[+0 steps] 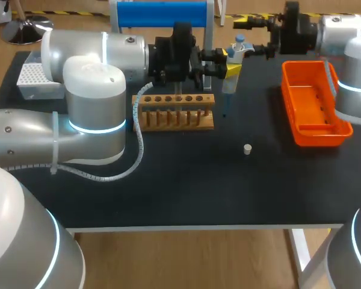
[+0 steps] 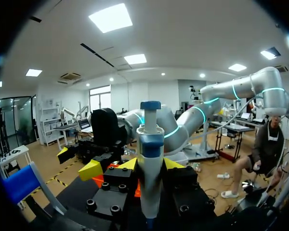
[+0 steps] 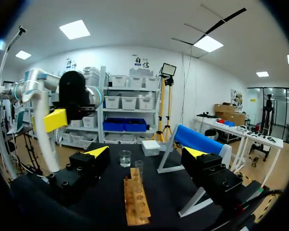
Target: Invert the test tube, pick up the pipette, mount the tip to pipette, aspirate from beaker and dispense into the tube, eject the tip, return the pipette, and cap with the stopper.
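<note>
My left gripper (image 1: 230, 68) is shut on the white and blue pipette (image 1: 236, 49), held upright above the table just right of the wooden tube rack (image 1: 174, 112). In the left wrist view the pipette (image 2: 150, 159) stands between the yellow fingertips (image 2: 171, 163). Its thin lower end points down at the table. My right gripper (image 1: 260, 37) hovers open and empty at the back, close to the pipette's far side. From the right wrist view its jaws (image 3: 145, 153) stand wide, with the rack (image 3: 136, 199), a test tube (image 3: 138, 171) in it and the glass beaker (image 3: 125, 158) ahead. A small stopper (image 1: 247, 149) lies mid-table.
An orange tray (image 1: 313, 103) sits at the right side under my right arm. A white tip box (image 1: 33, 78) stands at the far left. A blue-topped stand (image 1: 162, 15) rises at the back behind the rack. My left arm's elbow (image 1: 93, 108) looms over the table's left half.
</note>
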`<state>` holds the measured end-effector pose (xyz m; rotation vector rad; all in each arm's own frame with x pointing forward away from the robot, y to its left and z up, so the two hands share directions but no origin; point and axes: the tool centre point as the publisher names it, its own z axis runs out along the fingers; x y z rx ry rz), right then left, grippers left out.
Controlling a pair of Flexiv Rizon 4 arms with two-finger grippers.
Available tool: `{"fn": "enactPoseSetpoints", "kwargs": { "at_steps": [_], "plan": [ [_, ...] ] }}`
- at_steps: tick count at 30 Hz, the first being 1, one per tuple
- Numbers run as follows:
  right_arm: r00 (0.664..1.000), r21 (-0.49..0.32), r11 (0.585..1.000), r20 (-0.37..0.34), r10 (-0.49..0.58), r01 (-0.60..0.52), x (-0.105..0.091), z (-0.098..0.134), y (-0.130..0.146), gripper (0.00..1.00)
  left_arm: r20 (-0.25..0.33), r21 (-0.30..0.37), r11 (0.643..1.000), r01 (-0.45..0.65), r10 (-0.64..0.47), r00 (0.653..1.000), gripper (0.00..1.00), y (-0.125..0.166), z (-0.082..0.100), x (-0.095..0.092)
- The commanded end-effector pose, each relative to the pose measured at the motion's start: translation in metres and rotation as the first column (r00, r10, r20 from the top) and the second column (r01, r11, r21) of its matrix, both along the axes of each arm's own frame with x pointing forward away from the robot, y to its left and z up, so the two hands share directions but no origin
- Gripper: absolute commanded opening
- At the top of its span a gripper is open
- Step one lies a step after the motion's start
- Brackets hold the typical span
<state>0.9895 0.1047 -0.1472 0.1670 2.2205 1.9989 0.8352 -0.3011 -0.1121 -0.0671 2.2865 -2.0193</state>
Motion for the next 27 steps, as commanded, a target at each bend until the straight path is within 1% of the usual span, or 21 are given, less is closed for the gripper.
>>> {"fn": "enactPoseSetpoints", "kwargs": {
  "at_steps": [1, 3, 8, 16, 22, 27],
  "plan": [
    [1.000, -0.026, 1.000, -0.008, -0.009, 0.008, 0.024, -0.001, 0.021, 1.00, -0.001, 0.001, 1.000, -0.001, 0.001, 1.000, 0.00, 0.000, 0.001, 0.000],
    [1.000, -0.034, 0.999, -0.013, -0.016, 0.016, 0.030, -0.003, 0.026, 1.00, -0.001, 0.001, 1.000, -0.001, 0.001, 1.000, 0.00, 0.000, 0.001, 0.000],
    [0.999, -0.078, 0.996, -0.015, -0.043, 0.042, 0.056, -0.009, 0.038, 1.00, -0.001, 0.001, 1.000, -0.001, 0.001, 1.000, 0.00, 0.000, 0.001, 0.000],
    [0.998, -0.117, 0.991, -0.007, -0.070, 0.069, 0.087, -0.017, 0.050, 1.00, -0.001, 0.001, 1.000, -0.001, 0.001, 1.000, 0.00, 0.000, 0.001, 0.000],
    [0.996, -0.129, 0.988, -0.006, -0.084, 0.082, 0.105, -0.022, 0.059, 1.00, -0.001, 0.001, 1.000, -0.001, 0.001, 1.000, 0.00, 0.000, 0.001, 0.000],
    [0.996, -0.137, 0.987, -0.003, -0.088, 0.087, 0.114, -0.024, 0.065, 1.00, -0.001, 0.001, 1.000, -0.001, 0.001, 1.000, 0.00, 0.000, 0.001, 0.000]
  ]
}}
